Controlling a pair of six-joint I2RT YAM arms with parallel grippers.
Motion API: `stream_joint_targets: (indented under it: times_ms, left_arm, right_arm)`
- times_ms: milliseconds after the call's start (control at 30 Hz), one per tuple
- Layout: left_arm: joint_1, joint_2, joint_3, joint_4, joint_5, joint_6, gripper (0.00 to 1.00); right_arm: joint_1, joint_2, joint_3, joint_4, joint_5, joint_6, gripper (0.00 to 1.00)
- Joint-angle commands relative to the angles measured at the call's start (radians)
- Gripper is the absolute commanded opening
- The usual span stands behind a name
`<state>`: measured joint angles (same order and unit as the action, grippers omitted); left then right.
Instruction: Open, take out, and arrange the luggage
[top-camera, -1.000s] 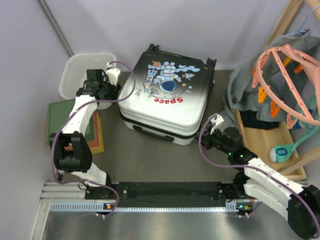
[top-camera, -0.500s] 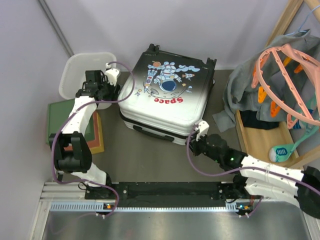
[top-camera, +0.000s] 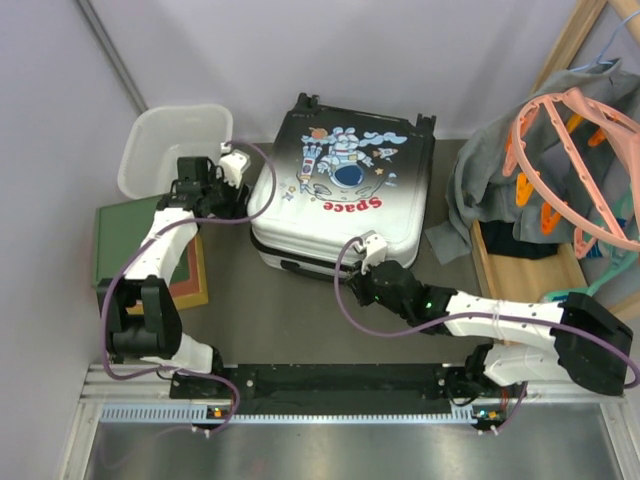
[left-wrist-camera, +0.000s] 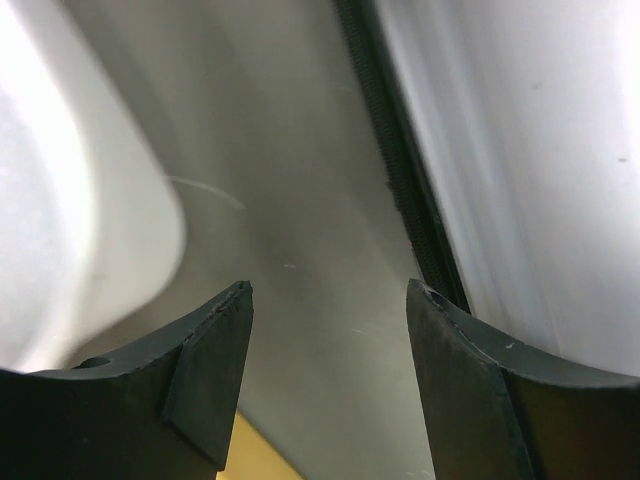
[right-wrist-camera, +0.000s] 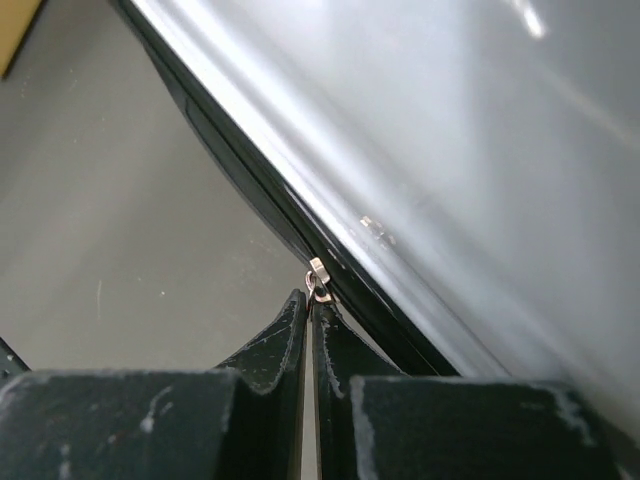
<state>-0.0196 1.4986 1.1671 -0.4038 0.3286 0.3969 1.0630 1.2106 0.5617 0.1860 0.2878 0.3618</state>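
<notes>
Right end effector (right-wrist-camera: 311, 300) reached luggage (top-camera: 345, 190), luggage rotated

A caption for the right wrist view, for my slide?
Right gripper shut on the zipper pull of the luggage.

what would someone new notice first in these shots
The luggage, with its cartoon astronaut and red "Space", lies closed mid-table. The right gripper, shut, has its tips at the small zipper pull on the near seam, while the left gripper hangs open between the luggage's left side and the white basket. Pink hangers crowd the right edge.
</notes>
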Motion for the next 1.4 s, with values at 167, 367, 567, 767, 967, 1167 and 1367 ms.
stream_joint_targets:
  times_ms: [167,367,567,767,967,1167,1367]
  left_arm:
    - [-0.239,-0.084,-0.158,-0.09,0.199,0.066,0.68]
    - [-0.353,-0.101,-0.168,-0.076,0.201,0.059,0.68]
    - [-0.467,-0.156,-0.196,-0.035,0.185,0.083,0.7]
    - [-0.529,-0.109,-0.178,0.008,0.179,0.045,0.7]
    - [-0.528,-0.141,-0.181,0.023,0.216,0.033,0.7]
    - [-0.485,-0.235,-0.137,-0.077,0.172,0.063,0.71]
    - [-0.35,-0.172,0.132,-0.139,0.181,-0.085,0.69]
  right_arm:
    - [0.034,-0.133,0.03,0.05,0.025,0.08,0.0]
    - [0.034,-0.19,0.004,0.006,0.063,0.085,0.0]
    - [0.034,-0.195,-0.003,0.033,0.057,0.089,0.0]
    - [0.044,-0.12,0.036,0.093,0.019,0.088,0.0]
    - [0.1,-0.031,0.099,0.139,0.005,0.065,0.0]
    - [0.101,-0.04,0.092,0.13,0.019,0.072,0.0]
    - [0.098,-0.06,0.081,0.063,0.074,0.063,0.0]
